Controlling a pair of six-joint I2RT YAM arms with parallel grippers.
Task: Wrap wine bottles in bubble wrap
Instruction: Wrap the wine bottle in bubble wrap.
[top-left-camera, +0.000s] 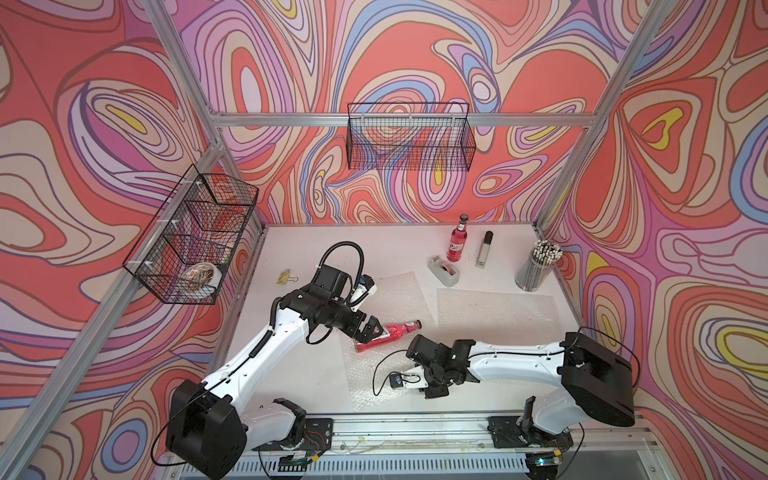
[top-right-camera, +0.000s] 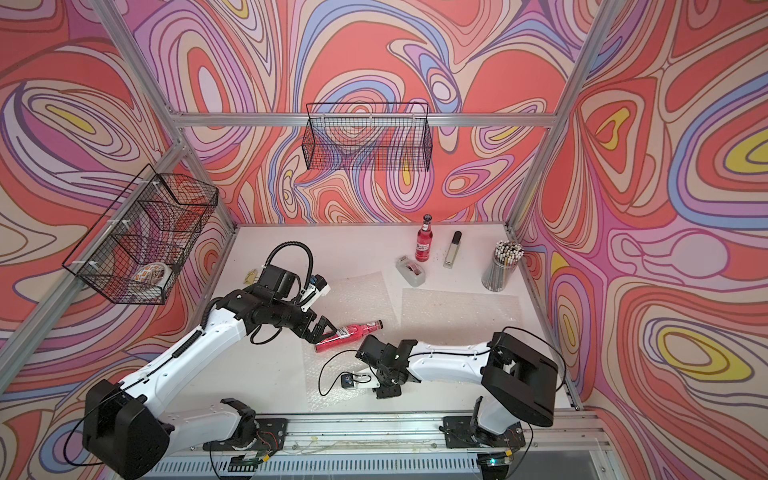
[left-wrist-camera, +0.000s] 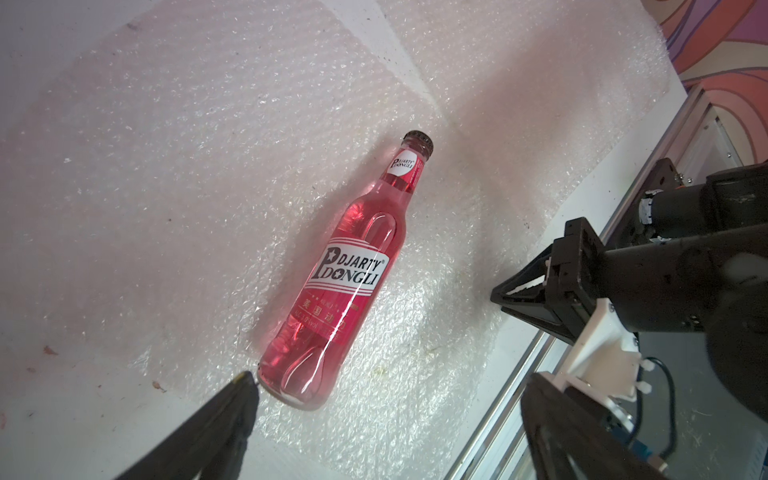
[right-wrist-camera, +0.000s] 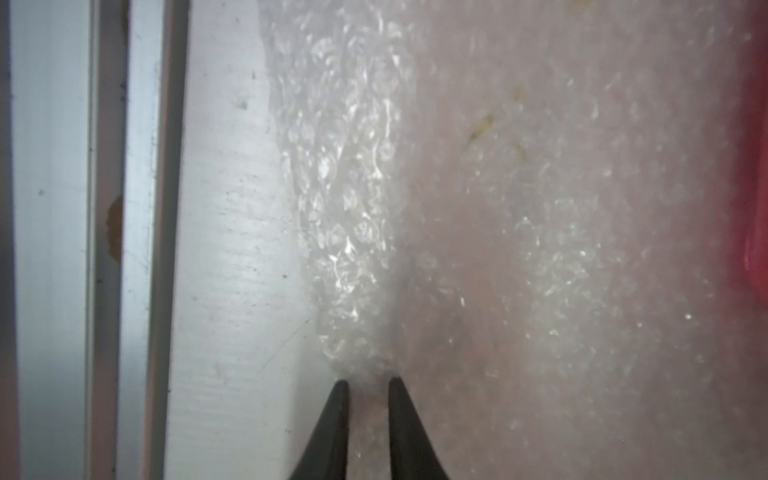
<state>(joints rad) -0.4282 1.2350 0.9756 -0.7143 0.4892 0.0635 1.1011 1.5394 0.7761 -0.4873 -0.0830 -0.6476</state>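
Note:
One wine bottle (top-left-camera: 386, 336) (top-right-camera: 348, 332) (left-wrist-camera: 345, 282) lies on its side on a sheet of bubble wrap (top-left-camera: 390, 299) (left-wrist-camera: 208, 166), its cap pointing right in both top views. My left gripper (top-left-camera: 372, 328) (left-wrist-camera: 392, 382) hovers open at the bottle's base, both fingertips well above the glass. My right gripper (top-left-camera: 432, 392) (right-wrist-camera: 368, 380) is closing on that sheet's front edge (right-wrist-camera: 353, 249), which puckers up from the table. A second wine bottle (top-left-camera: 457, 245) stands upright at the back. Another bubble wrap sheet (top-left-camera: 494, 316) lies flat to the right.
At the back right are a grey tape dispenser (top-left-camera: 445, 270), a silver-and-black bar (top-left-camera: 484, 249) and a cup of pencils (top-left-camera: 536, 266). A binder clip (top-left-camera: 284, 276) lies at the left. Wire baskets (top-left-camera: 191, 241) (top-left-camera: 409, 137) hang on the walls. An aluminium rail (right-wrist-camera: 124, 249) runs along the front edge.

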